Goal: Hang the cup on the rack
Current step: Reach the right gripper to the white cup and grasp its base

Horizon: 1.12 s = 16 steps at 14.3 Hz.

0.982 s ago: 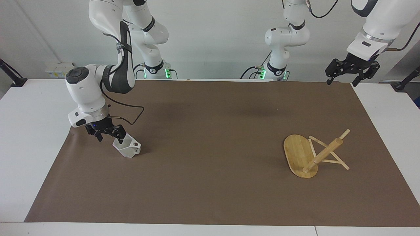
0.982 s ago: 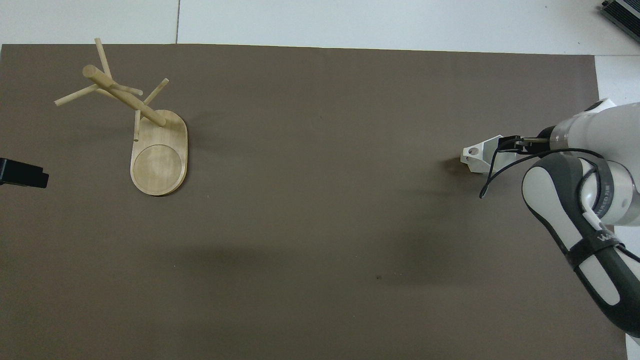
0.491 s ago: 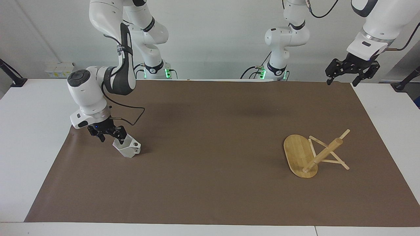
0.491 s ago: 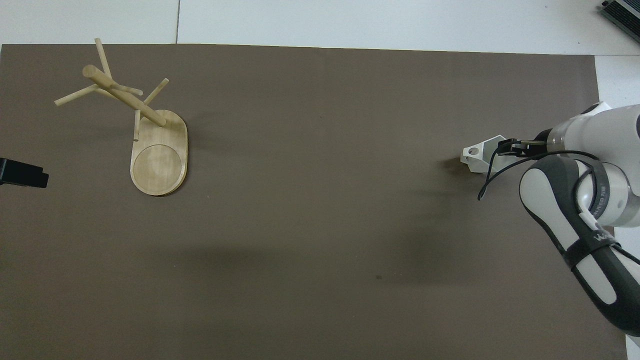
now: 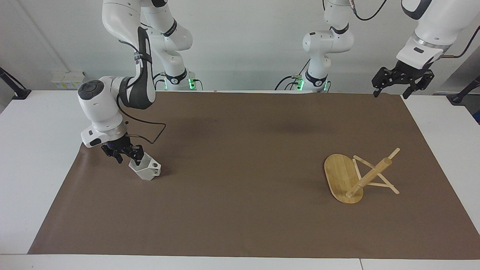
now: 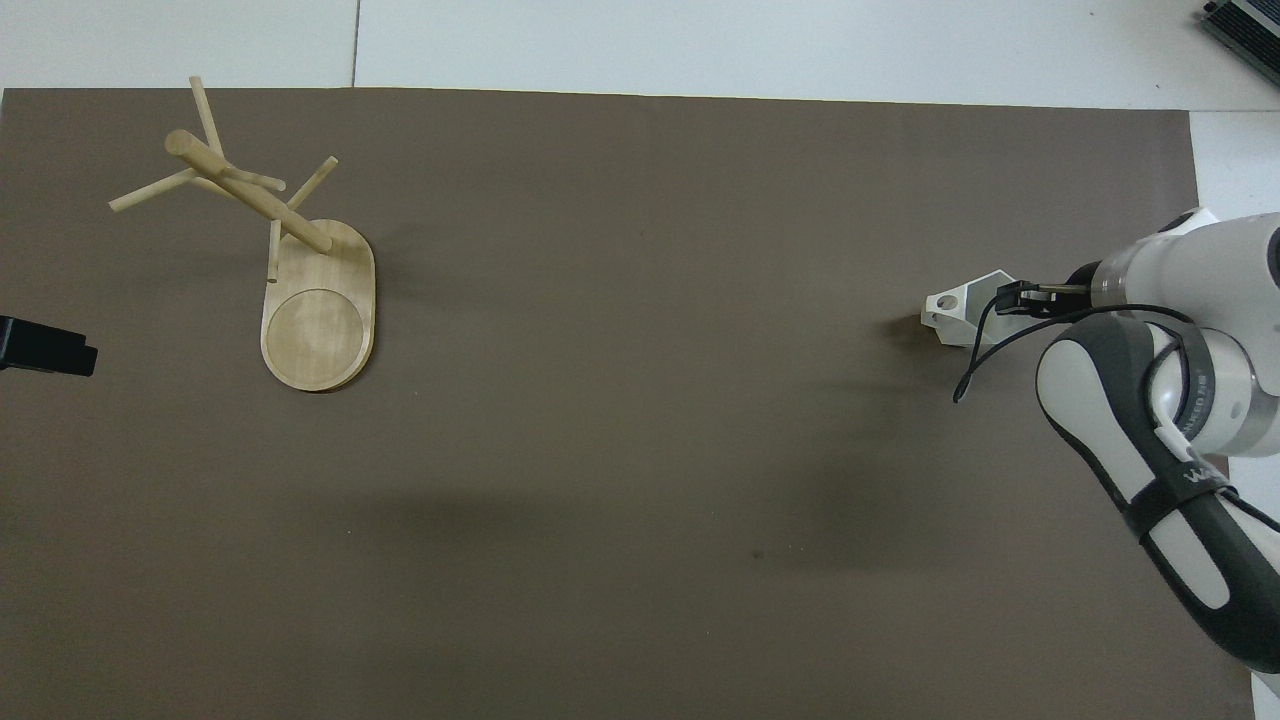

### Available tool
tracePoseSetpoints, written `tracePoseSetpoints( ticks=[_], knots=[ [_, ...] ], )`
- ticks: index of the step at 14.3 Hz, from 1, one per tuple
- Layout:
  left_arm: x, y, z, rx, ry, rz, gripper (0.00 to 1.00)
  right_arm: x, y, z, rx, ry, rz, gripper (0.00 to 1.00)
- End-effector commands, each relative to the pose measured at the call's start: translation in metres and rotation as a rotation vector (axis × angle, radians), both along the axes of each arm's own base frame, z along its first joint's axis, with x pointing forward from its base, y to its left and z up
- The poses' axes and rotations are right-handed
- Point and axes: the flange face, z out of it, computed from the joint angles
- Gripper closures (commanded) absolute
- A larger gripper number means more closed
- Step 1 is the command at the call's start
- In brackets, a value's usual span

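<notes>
Right gripper [image 5: 127,154] low at the cup [image 5: 145,169], toward the right arm's end of the mat; one finger seems inside the hexagonal rim, so starting to close on its wall (grip would be thin). Cup tilted: could slip or spin on lifting. Rack [image 5: 360,177] well apart, toward the left arm's end. Left gripper [image 5: 402,80] waits, fingers spread, above the mat's [image 5: 240,187] edge. Bare mat between.

White cup [image 5: 147,168], pale bamboo rack [image 5: 347,179], plain brown mat [image 5: 243,150].
</notes>
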Motion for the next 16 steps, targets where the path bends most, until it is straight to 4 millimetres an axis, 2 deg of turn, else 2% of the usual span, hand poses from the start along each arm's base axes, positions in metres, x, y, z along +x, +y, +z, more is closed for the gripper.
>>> tracePoseSetpoints(
  ticks=[1,4,7,8,13,16],
  knots=[
    [-0.004,0.002,0.0051,0.017,0.003,0.013,0.0,-0.0104,0.0003,-0.0072,0.014,-0.003,-0.023,0.26],
    [-0.0045,0.002,0.0058,0.017,0.001,0.013,0.0,-0.0134,0.0014,-0.0096,0.015,0.004,-0.02,0.5],
    [-0.004,0.0012,0.0051,0.017,0.003,0.012,0.0,-0.0133,0.0014,-0.0094,0.015,0.003,-0.02,0.92],
    [-0.0045,0.002,0.0058,0.017,0.001,0.013,0.0,-0.0124,0.0013,-0.0089,0.015,0.001,-0.02,1.0],
    [-0.004,0.002,0.0051,0.017,0.003,0.013,0.0,-0.0105,0.0012,-0.0074,0.017,-0.002,-0.034,1.0],
    [-0.0045,0.002,0.0058,0.017,0.001,0.013,0.0,-0.0091,0.0083,-0.0049,0.023,0.01,-0.034,1.0]
  ],
)
